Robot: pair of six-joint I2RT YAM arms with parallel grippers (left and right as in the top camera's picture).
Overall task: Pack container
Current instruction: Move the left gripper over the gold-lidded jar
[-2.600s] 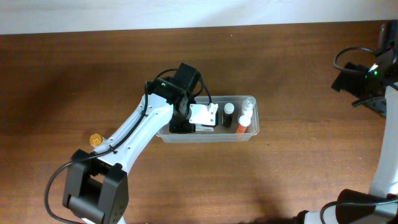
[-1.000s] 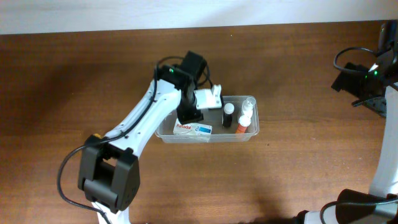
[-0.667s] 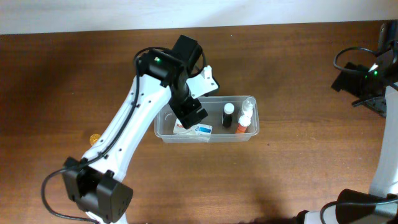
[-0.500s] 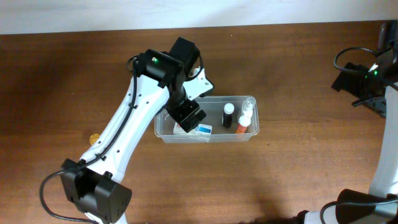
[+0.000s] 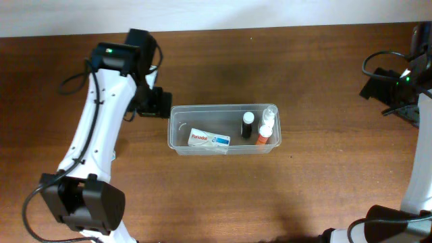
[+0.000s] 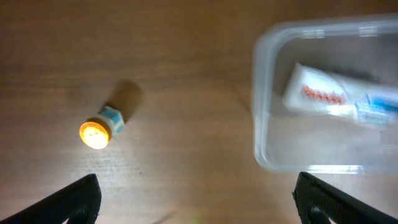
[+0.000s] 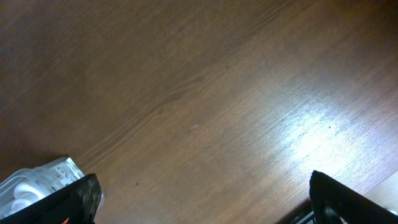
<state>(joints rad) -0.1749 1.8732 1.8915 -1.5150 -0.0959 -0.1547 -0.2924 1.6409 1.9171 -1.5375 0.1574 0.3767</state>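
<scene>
Left pincer (image 5: 157, 104) hangs wide open and empty just left of the clear container (image 5: 177, 144), which rests on the brown worktop (image 5: 304, 196). Inside it, a white box (image 5: 209, 140) lies at the left end and three small bottles (image 5: 248, 124) sit at the right end. Far right, the right pincer (image 7: 205, 208) is open and empty too

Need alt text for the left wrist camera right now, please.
A clear container sits at right on the wooden table, a white box lying inside. A small yellow-capped bottle rests apart at left. The left gripper is open and empty.
</scene>
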